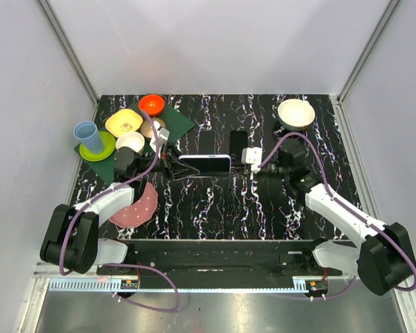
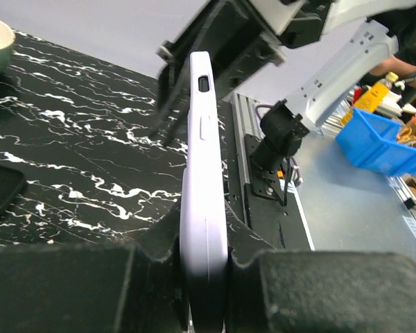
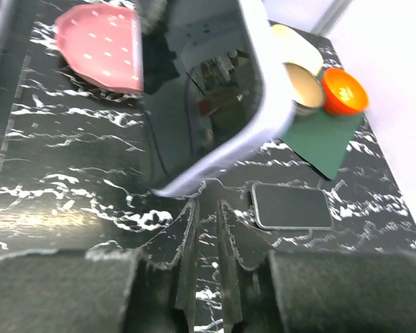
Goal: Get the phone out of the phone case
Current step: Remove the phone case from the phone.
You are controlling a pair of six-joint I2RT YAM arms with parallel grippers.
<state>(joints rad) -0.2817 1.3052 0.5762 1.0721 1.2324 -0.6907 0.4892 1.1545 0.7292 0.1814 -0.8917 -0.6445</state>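
The phone [image 1: 204, 165] sits in a lavender phone case [image 2: 204, 139] and hangs on its long edge above the middle of the table. My left gripper [image 1: 175, 166] is shut on its left end; in the left wrist view [image 2: 204, 277] both pads press the case's flat sides. My right gripper [image 1: 241, 166] is at the phone's right end. In the right wrist view the glossy screen [image 3: 201, 90] and the case's lavender rim [image 3: 260, 83] fill the top. The right gripper [image 3: 208, 205] is just below the case's corner, jaws a narrow slot apart, with only table between them.
Two dark phones [image 1: 208, 142] [image 1: 239, 142] lie flat behind the held one; one shows in the right wrist view [image 3: 292, 206]. A pink plate [image 1: 139, 205] lies near left. A white bowl [image 1: 296, 113] is back right. An orange bowl [image 1: 151, 105], yellow plate [image 1: 123, 123] and blue cup [image 1: 89, 137] crowd back left.
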